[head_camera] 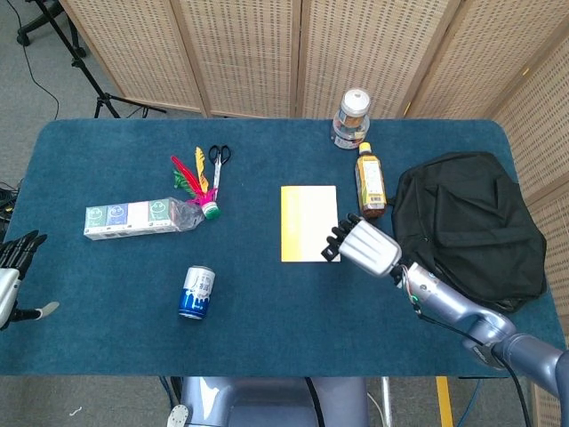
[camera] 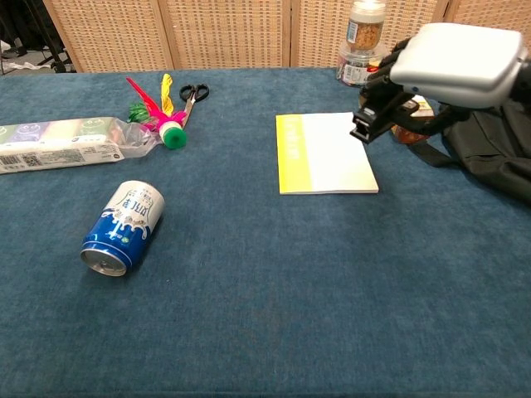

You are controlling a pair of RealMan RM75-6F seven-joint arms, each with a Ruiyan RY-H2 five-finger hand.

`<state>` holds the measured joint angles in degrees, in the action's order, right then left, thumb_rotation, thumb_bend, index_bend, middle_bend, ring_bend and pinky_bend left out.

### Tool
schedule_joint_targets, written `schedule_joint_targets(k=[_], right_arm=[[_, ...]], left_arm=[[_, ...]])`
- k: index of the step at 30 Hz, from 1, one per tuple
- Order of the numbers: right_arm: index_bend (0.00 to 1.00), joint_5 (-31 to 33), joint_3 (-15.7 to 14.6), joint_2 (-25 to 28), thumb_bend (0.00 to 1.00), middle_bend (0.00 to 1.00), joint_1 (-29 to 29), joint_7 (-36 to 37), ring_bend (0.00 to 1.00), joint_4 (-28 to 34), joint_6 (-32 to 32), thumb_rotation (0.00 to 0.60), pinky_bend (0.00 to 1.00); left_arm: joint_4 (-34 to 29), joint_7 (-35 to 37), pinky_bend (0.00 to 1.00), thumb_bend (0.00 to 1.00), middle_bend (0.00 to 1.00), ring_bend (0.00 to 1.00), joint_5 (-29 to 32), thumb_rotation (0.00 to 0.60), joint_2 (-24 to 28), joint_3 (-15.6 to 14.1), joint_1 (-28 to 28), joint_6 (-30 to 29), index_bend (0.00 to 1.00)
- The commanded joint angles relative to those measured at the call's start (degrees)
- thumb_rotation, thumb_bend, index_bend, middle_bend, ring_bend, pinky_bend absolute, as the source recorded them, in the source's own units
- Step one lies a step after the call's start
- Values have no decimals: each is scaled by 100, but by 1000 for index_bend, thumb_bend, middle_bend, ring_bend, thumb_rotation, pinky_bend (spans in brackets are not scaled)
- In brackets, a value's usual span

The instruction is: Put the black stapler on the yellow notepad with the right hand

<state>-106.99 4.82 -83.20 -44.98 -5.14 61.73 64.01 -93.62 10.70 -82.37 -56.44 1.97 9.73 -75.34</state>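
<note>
The yellow notepad (head_camera: 308, 222) (camera: 324, 152) lies flat at the table's middle. My right hand (head_camera: 365, 244) (camera: 448, 56) grips the black stapler (camera: 373, 112) (head_camera: 332, 251) and holds it in the air, over the notepad's right edge. Only the stapler's front end shows below the fingers; the rest is hidden in the hand. At the far left edge of the head view my left hand (head_camera: 12, 276) rests with its fingers apart, holding nothing.
A black backpack (head_camera: 469, 227) lies right of the hand. An amber bottle (head_camera: 370, 182) lies and a jar (head_camera: 352, 116) stands to the back right of the notepad. A blue can (camera: 123, 226) lies front left, with a tissue pack (camera: 58, 143), a shuttlecock (camera: 159, 116) and scissors (camera: 192, 94) further back.
</note>
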Motion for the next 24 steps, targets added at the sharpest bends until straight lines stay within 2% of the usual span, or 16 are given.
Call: schedule_joint_targets(k=[1, 5, 13, 24], right_arm=[[556, 740, 463, -436, 855, 511, -485, -210, 429, -114, -833, 600, 379], [556, 1222, 653, -891, 874, 511, -737, -550, 429, -443, -1336, 600, 379], [556, 1880, 881, -1503, 878, 511, -1084, -1365, 429, -735, -1849, 600, 379], [556, 2251, 788, -1995, 878, 513, -1231, -1771, 429, -1061, -1971, 600, 379]], left_arm=[[18, 21, 0, 0, 0, 0, 39, 600, 0, 10, 18, 48, 0], [64, 68, 0, 0, 0, 0, 120, 600, 4, 34, 47, 131, 0], [126, 191, 0, 0, 0, 0, 240, 600, 27, 71, 115, 309, 0], [121, 296, 0, 0, 0, 0, 175, 600, 69, 33, 128, 360, 0]])
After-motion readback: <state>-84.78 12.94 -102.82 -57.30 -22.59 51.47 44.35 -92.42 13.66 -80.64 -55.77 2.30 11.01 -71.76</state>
